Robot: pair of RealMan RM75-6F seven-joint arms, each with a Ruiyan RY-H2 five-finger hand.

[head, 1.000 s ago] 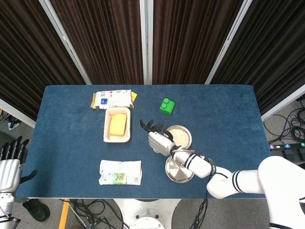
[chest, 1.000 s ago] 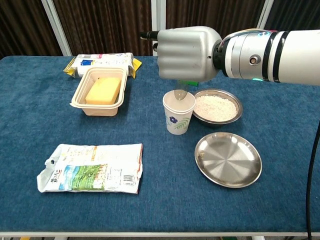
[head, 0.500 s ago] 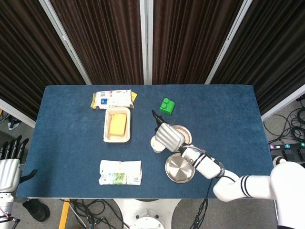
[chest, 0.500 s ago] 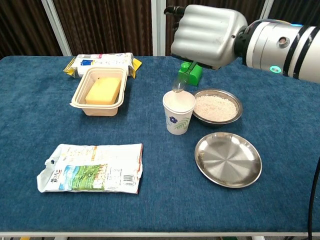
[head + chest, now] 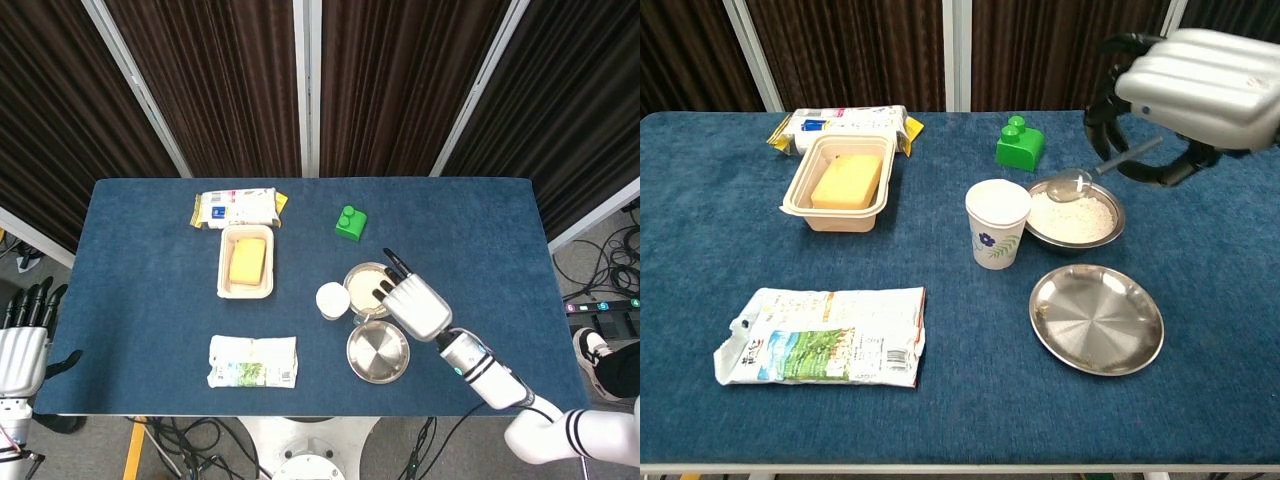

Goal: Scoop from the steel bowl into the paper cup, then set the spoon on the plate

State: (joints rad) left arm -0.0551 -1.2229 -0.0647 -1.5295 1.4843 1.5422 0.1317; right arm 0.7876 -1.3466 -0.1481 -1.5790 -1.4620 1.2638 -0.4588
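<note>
Chest view shows my right hand has swung away from the paper cup, fingers grasping the spoon over the steel bowl. I judge another scoop or the plate comes next. My left hand waits off-table, fingers released.

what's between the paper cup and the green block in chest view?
Only bare blue tablecloth between the paper cup and the green block. The spoon, held by the right hand, hangs off to the side above the steel bowl.
</note>
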